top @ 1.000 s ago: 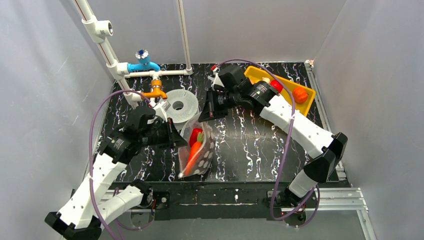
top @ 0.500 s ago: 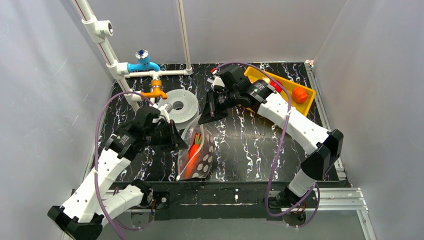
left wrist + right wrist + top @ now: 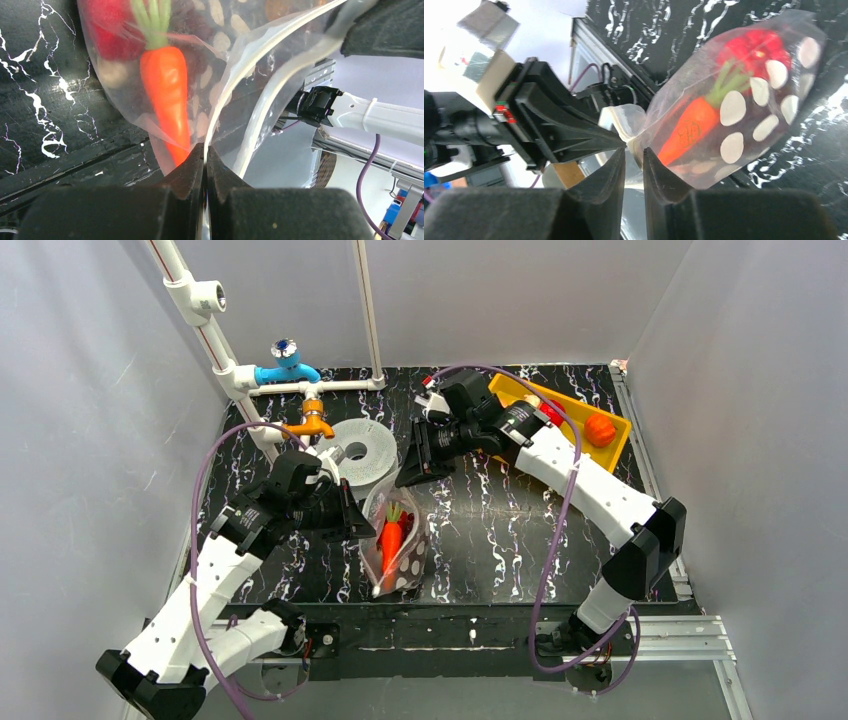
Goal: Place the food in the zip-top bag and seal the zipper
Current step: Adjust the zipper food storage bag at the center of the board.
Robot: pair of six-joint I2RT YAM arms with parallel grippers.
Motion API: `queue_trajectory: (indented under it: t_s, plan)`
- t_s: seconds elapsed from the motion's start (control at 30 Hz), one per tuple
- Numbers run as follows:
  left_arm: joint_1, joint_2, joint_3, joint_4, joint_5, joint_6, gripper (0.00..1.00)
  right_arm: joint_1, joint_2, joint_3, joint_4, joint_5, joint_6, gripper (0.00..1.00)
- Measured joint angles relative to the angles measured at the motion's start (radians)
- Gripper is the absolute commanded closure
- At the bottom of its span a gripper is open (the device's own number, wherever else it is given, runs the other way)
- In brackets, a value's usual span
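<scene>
The clear dotted zip-top bag [image 3: 408,558] hangs tilted over the table's near middle, holding a carrot [image 3: 390,538] and a red food piece above it. My left gripper [image 3: 358,523] is shut on the bag's mouth edge; in the left wrist view the jaws [image 3: 205,148] pinch the pale zipper [image 3: 227,82], with the carrot [image 3: 167,95] just behind. My right gripper [image 3: 408,478] is at the bag's upper end. In the right wrist view its fingers [image 3: 634,152] stand a narrow gap apart at the bag's [image 3: 774,100] corner, beside the carrot [image 3: 691,125].
A grey spool [image 3: 362,450] lies behind the bag. A yellow tray [image 3: 520,390] at the back right holds an orange fruit [image 3: 600,430] and a red piece. White pipes with a blue valve [image 3: 285,368] and an orange fitting [image 3: 312,423] stand at the back left.
The bag has swung and the carrot inside now points more upright. The left arm has shifted slightly, and the right arm has turned a little.
</scene>
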Motion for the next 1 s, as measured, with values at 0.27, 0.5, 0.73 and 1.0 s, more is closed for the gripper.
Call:
queue_trajectory:
  t_s: [0.27, 0.5, 0.73, 1.0]
  plan:
    - [0.000, 0.000, 0.000, 0.000, -0.002, 0.000, 1.00, 0.010, -0.041, 0.000, -0.105, 0.149, -0.088, 0.53]
    - [0.000, 0.000, 0.000, 0.000, -0.010, 0.000, 1.00, 0.011, -0.108, 0.010, -0.163, 0.265, -0.176, 0.41]
    - [0.000, 0.000, 0.001, -0.002, -0.014, -0.001, 1.00, -0.080, -0.132, 0.039, -0.172, 0.356, -0.237, 0.35]
    - [0.000, -0.001, 0.002, -0.006, -0.016, 0.000, 1.00, -0.313, -0.103, -0.051, -0.092, 0.436, -0.269, 0.12]
